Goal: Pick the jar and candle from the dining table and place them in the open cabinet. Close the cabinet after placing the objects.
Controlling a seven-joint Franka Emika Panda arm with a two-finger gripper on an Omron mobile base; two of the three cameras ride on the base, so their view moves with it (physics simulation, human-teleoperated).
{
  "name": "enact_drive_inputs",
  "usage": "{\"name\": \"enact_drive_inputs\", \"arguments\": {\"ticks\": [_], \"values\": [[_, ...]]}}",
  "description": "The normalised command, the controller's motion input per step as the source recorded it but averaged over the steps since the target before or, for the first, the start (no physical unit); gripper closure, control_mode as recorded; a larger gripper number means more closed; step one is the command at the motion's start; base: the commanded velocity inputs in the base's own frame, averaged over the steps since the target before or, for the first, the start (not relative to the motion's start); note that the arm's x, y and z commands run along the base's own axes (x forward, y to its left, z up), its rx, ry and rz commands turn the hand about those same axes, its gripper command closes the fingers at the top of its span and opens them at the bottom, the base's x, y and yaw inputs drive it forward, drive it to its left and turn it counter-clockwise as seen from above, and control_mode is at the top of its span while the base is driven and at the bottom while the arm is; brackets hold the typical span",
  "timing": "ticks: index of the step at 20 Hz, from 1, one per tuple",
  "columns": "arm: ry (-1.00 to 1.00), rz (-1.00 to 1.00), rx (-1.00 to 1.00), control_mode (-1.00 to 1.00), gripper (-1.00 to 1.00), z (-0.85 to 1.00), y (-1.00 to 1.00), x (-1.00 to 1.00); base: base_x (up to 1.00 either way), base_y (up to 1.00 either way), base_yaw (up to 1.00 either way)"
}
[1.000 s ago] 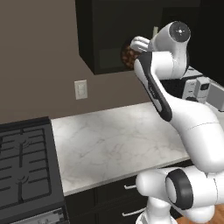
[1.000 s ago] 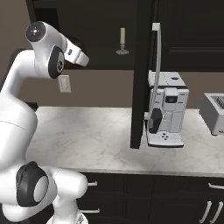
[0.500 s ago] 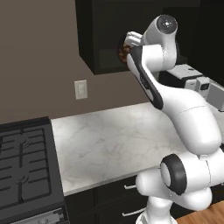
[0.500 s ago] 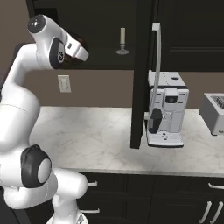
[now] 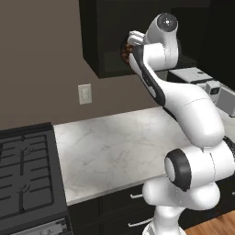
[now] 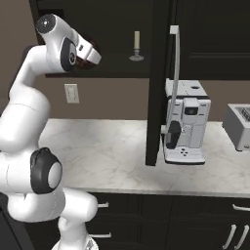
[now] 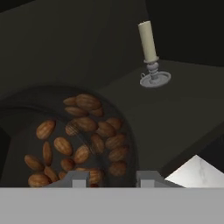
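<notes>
Left base view: the arm reached up to the open front of the cabinet (image 5: 98, 36), a boxy black unit above the marble counter (image 5: 119, 147). The gripper (image 5: 129, 46) sat at the cabinet's lower front edge, with the jar (image 5: 125, 53) showing as a brown patch just beside the hand. A stove (image 5: 25, 179) stood at the counter's left end.

Right base view: the candle (image 6: 136, 45) already stood upright on the cabinet shelf, toward the door-side end, well apart from the hand. The cabinet door (image 6: 157, 78) hung open, edge-on, with its long silver bar handle (image 6: 175, 73). A coffee machine (image 6: 185, 122) and toaster (image 6: 239, 126) stood on the counter.

Hand view: fingers were closed narrowly on the jar, clear rounded glass packed with smooth brown nuts, directly ahead of the fingertips (image 7: 74, 178). The matte dark shelf (image 7: 183, 109) lay beyond. The slim cream candle sat on its silvery round-based holder toward the shelf's far edge. Judged: the jar needed to go forward onto the shelf's near part, short of the candle.
</notes>
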Motion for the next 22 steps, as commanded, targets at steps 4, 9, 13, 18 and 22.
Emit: {"name": "enact_drive_inputs", "arguments": {"ticks": [4, 9, 13, 18, 22], "values": [[0.00, 0.00, 0.00, -1.00, 1.00, 0.04, 0.00, 0.32, 0.00, 0.00, 0.00], [0.00, 0.00, 0.00, -1.00, 1.00, 0.00, 0.00, 0.33, 0.00, 0.00, 0.00], [0.00, 0.00, 0.00, -1.00, 1.00, 0.00, 0.00, 0.31, 0.00, 0.00, 0.00], [0.00, 0.00, 0.00, -1.00, 1.00, 0.00, 0.00, 0.31, 0.00, 0.00, 0.00], [0.00, 0.00, 0.00, -1.00, 1.00, 0.00, 0.00, 0.27, 0.00, 0.00, 0.00]]}}
